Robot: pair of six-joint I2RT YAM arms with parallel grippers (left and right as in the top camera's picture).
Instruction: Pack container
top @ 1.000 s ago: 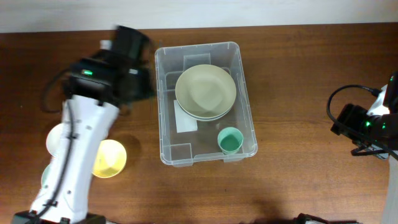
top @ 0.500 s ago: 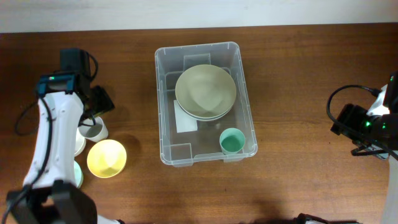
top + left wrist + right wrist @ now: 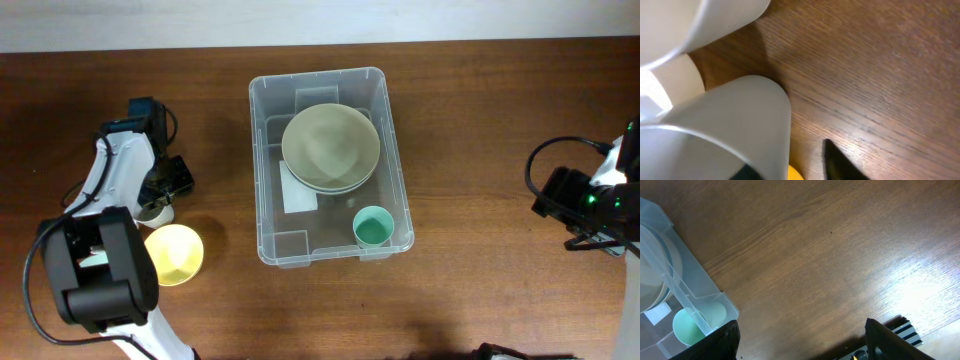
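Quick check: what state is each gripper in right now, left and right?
Left gripper: down at a white cup; whether it grips cannot be told.
Right gripper: open, holding nothing.

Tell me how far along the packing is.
Done: bowls and a green cup sit in the bin. In hand: the left claw is at a white cup; grip unclear. Left: at least that cup and the yellow bowl. The right claw hangs open.
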